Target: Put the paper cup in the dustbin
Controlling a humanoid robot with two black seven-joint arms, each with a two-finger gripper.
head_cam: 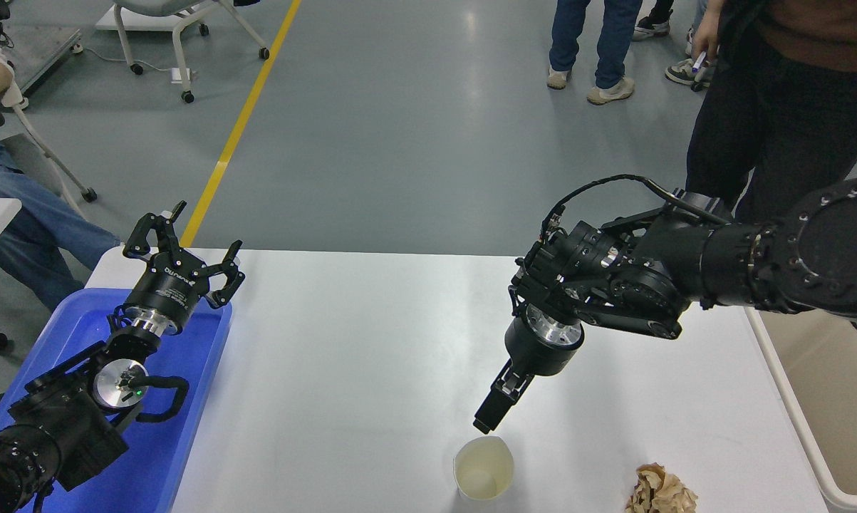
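Note:
The paper cup (483, 467) stands upright near the table's front edge, white with a cream inside and a slightly squashed rim. My right gripper (486, 422) points down at it, with its tip just above the cup's far rim. Its fingers look pressed together into one narrow bar and hold nothing. The dustbin (788, 400) is the large beige bin beside the table's right edge; only its rim and part of its inside show. My left gripper (193, 239) is parked open over the blue tray at the lower left.
A crumpled brown-beige paper wad (660, 490) lies to the right of the cup at the front edge. A blue tray (186, 427) sits at the left. A person in dark trousers (777, 135) stands close behind the right arm; others stand farther back.

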